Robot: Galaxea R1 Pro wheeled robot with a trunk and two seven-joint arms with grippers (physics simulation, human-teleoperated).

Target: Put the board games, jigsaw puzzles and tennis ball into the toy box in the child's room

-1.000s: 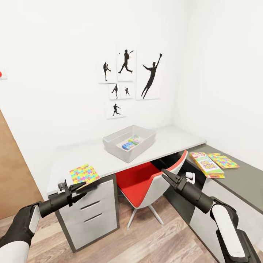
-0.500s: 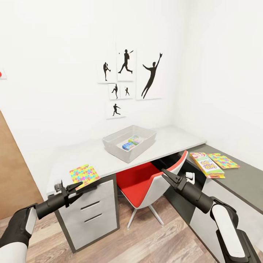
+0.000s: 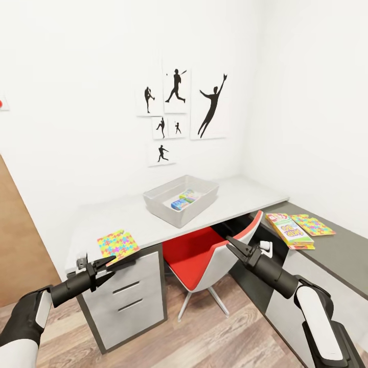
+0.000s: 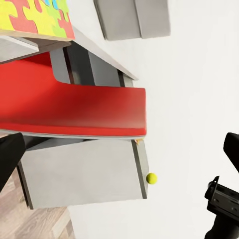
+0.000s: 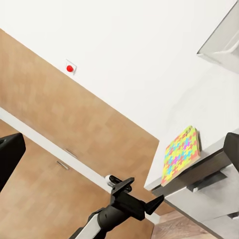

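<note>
We see the toy box (image 3: 181, 200) at the middle of the pale table (image 3: 240, 194), toward the far wall, with two small colourful boxes (image 3: 183, 199) already lying inside it. One jigsaw puzzle (image 3: 117, 243) lies at the table's near left corner; on the lower dark section to the right a board game (image 3: 289, 230) lies beside the second jigsaw puzzle (image 3: 313, 225). The tennis ball (image 4: 151, 178) shows in our left wrist view. A red chair (image 3: 204, 255) sits tucked under the table. Our left gripper (image 3: 108, 263) hovers just in front of the near puzzle, fingers slightly parted and empty; our right gripper (image 3: 231, 246) hangs before the chair, fingers spread open, holding nothing.
</note>
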